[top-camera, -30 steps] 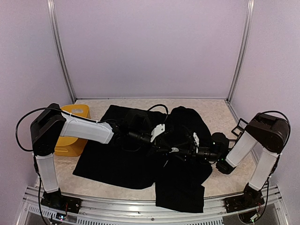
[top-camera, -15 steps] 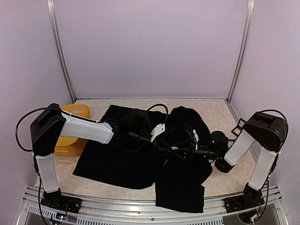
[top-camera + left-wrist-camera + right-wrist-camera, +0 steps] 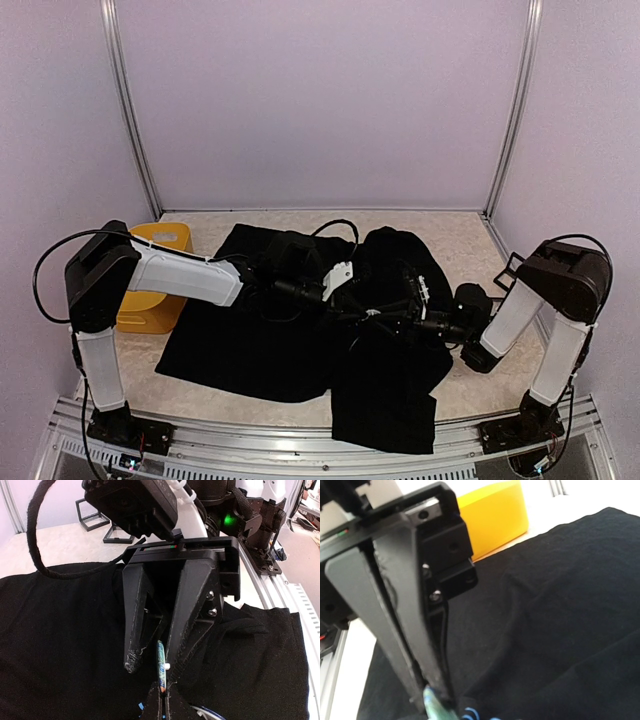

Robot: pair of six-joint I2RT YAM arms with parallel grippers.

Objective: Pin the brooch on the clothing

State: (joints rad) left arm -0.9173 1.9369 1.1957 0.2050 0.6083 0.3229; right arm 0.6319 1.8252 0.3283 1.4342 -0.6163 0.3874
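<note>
The left tool is clenched. Its two fingers lie flat against each other along their length. The brooch is pinched at their tips and appears edge-on as a thin greenish sliver standing upright.

The right tool is released. Its fingers lie nearly level over the fabric with a clear gap between them. The brooch stands inside that gap, closer to one finger than to the other. Whether that finger touches the brooch cannot be told.

The two tools meet tip to tip, low over the bench. Each arm reaches in from its own side.

The clothing is a black T-shirt spread on the bench beneath both tools.
- The fabric is rumpled, with folds bunched directly below the tips and just beyond them.
- One flap of it reaches the near edge of the bench, on the base side of the right tool.
- A small light-blue mark shows on the fabric just beside the tip of the left tool.
- Whether the brooch touches the fabric cannot be told.

Other items:
- A yellow box stands off the shirt, well behind the left tool and beside that arm's white link.
- A black wire frame sits well behind the right tool, near that arm's elbow.
</note>
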